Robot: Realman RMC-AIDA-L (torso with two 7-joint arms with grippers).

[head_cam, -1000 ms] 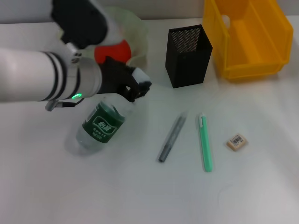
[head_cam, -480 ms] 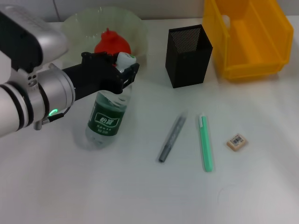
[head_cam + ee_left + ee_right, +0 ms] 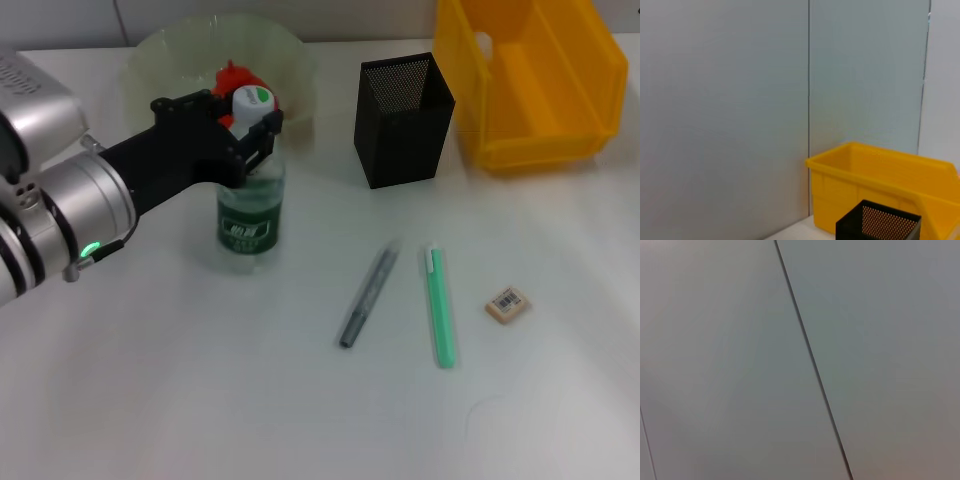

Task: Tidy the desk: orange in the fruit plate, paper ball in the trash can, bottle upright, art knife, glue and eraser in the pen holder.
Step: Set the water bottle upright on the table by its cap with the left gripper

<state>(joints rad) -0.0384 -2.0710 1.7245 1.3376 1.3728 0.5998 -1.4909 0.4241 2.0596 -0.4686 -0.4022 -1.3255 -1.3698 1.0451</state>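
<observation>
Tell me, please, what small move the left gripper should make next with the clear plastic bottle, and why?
Probably open and lift away. The clear plastic bottle with the dark green label now looks upright on the white table, its base down, while the left gripper is shut on its neck just under the white cap. Releasing would complete that step and free the arm for the beige eraser.

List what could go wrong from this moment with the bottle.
1. The left hand grips the bottle only at its neck, so an uneven release could tip it over again.
2. The fruit plate with the orange sits right behind the bottle; a careless retreat might knock its rim.
3. If the bottle falls rightward it could roll into the grey pen.
</observation>
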